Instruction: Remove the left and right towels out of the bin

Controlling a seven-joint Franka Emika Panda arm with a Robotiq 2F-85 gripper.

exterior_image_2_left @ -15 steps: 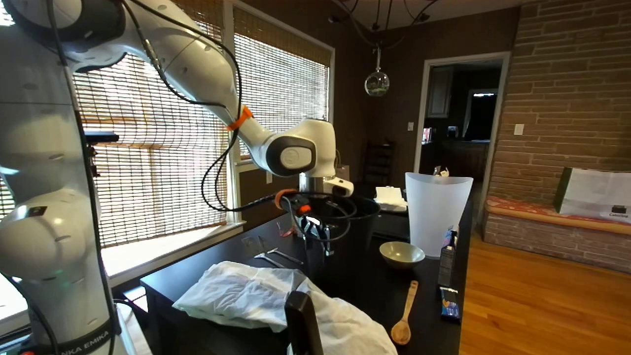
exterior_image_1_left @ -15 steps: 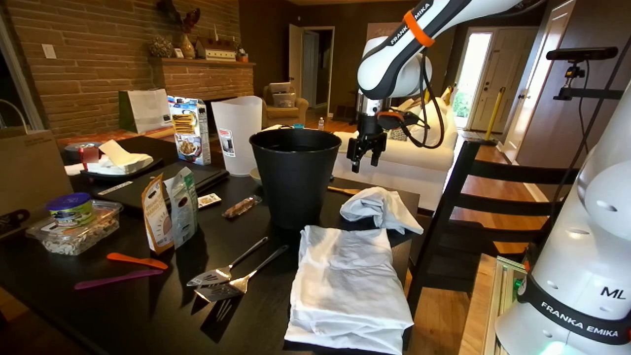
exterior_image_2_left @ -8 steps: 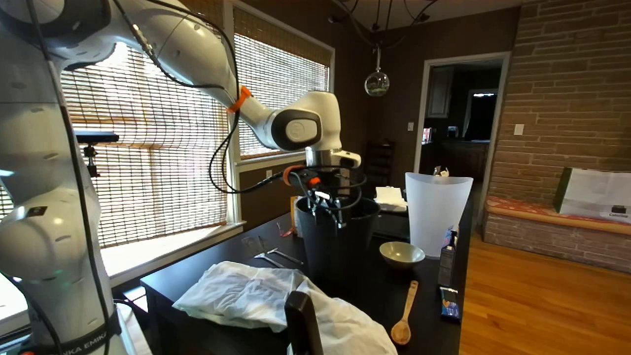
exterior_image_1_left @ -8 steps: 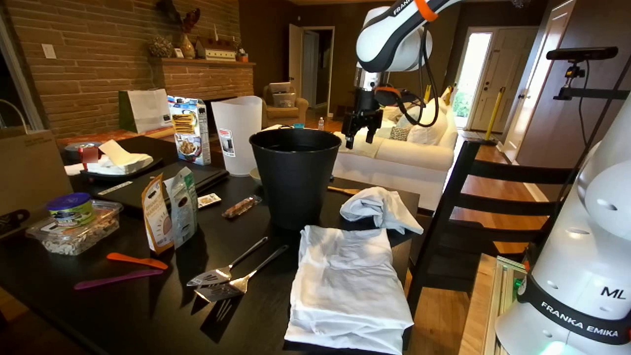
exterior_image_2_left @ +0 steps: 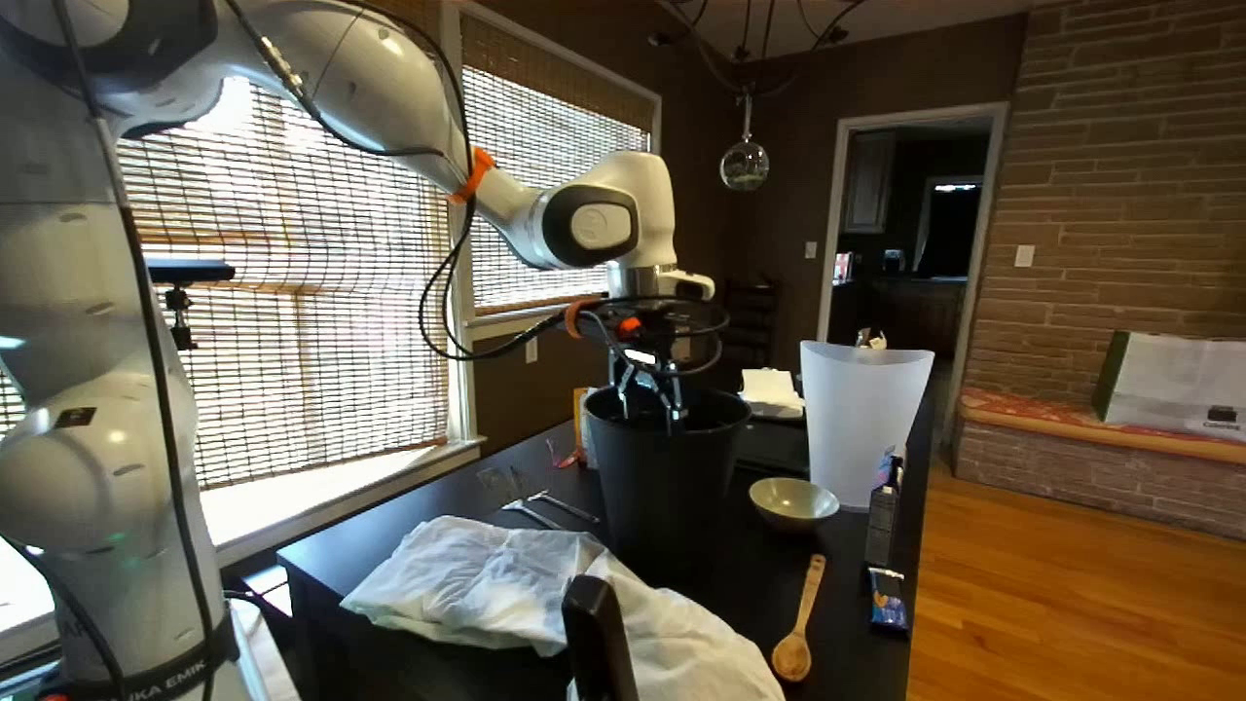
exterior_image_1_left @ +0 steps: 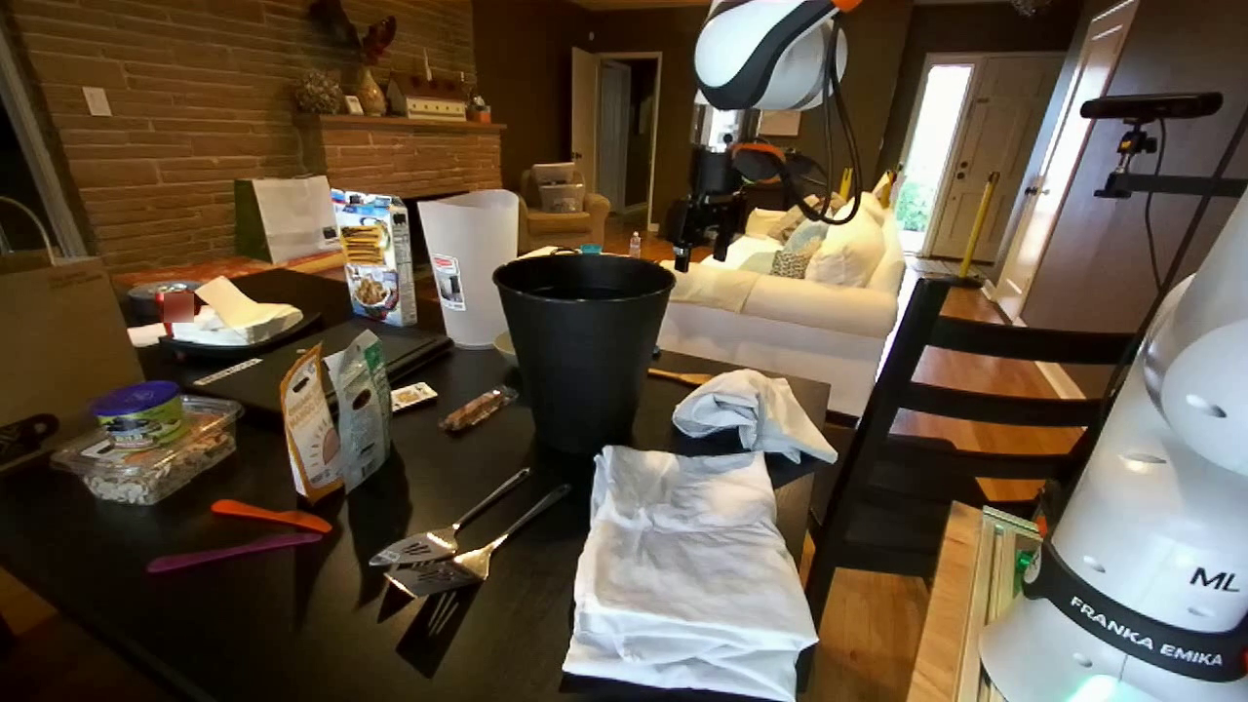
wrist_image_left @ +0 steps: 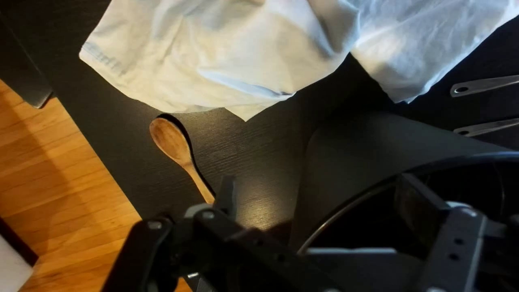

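The tall black bin [exterior_image_1_left: 585, 370] stands upright on the table in both exterior views [exterior_image_2_left: 667, 487]. Its dark interior partly shows in the wrist view, inside its rim [wrist_image_left: 357, 198]; I cannot make out any contents. The large white towel [exterior_image_1_left: 687, 575] lies folded on the table beside the bin. The smaller bluish-white towel [exterior_image_1_left: 751, 414] lies crumpled behind it, near the table edge. Both towels also show in the wrist view [wrist_image_left: 405, 44]. My gripper [exterior_image_1_left: 701, 255] is open and empty, at about rim height or above. In the wrist view [wrist_image_left: 318, 184] one finger is over the bin's opening, the other outside its rim.
A wooden spoon [wrist_image_left: 172, 140] and a bowl [exterior_image_2_left: 793, 503] lie beside the bin. Metal spatulas [exterior_image_1_left: 458, 556], snack pouches [exterior_image_1_left: 336, 419], a cereal box [exterior_image_1_left: 375, 258] and a tall frosted bin [exterior_image_1_left: 473, 268] stand or lie on the table. A black chair [exterior_image_1_left: 1004, 400] is at its edge.
My gripper has risen, open, from beside the bin to about rim height or above, shifting slightly left in an exterior view. The bin and both towels have not moved.
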